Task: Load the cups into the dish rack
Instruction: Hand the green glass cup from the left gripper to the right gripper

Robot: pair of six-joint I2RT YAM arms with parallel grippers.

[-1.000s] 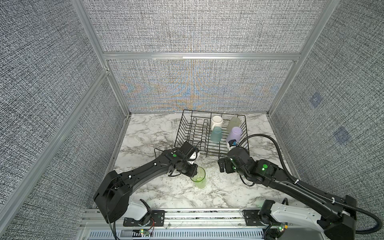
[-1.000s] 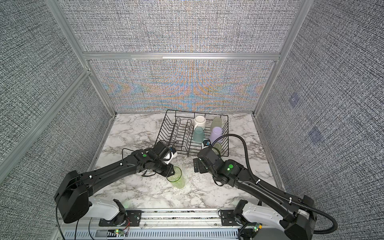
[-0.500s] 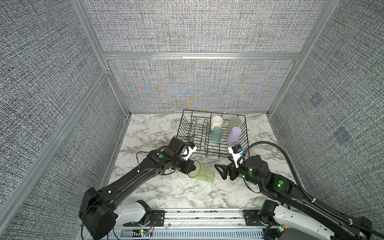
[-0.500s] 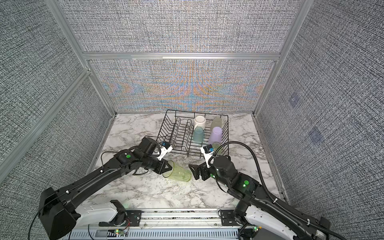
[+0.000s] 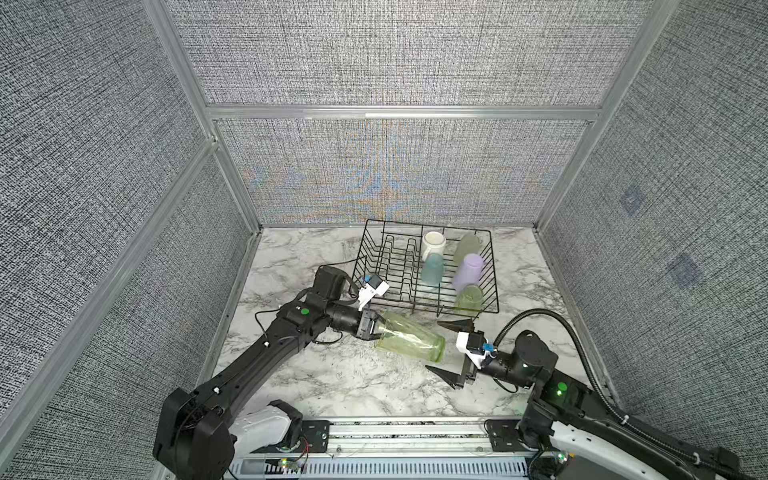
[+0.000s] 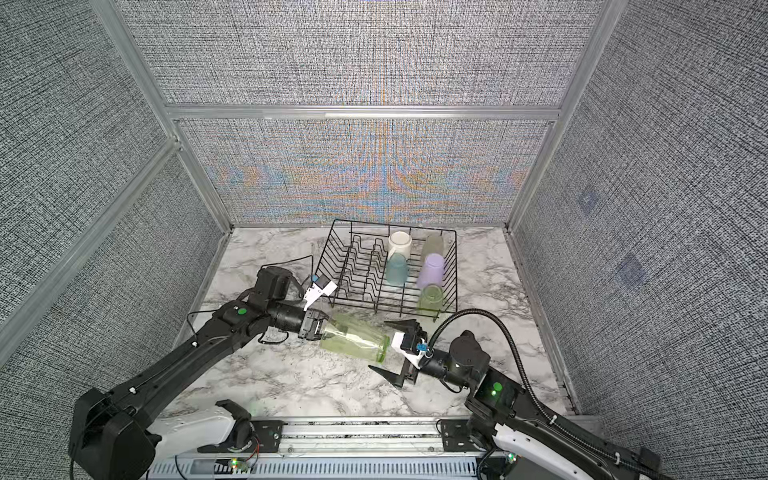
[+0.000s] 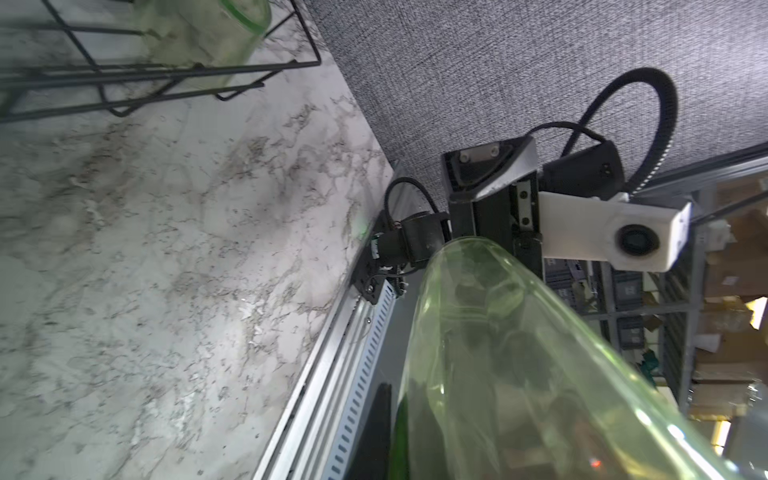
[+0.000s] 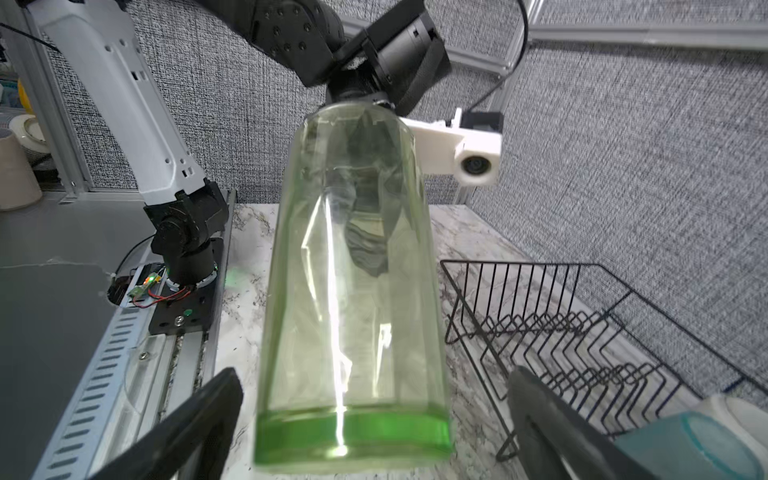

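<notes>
The left gripper is squeezed tight on the open end of a see-through green plastic tumbler. One finger looks to be inside the cup and one outside, because the thin rim is easy to pinch. The tumbler is held on its side and seems to be up off the white marble table. It is just in front of the big black wire dish rack, not in it yet. Its thick green bottom points at the right gripper. That one is spread wide and holds nothing, with a black finger on each side of the cup's bottom. I think this is a pass from one arm to the other, since the free spot in the rack is closer to the right arm. Five cups are in the rack: a white mug, a teal cup, a pale green tumbler, a purple cup, and a green tumbler by the front corner. They look to be bottom up, so water can drip out.
</notes>
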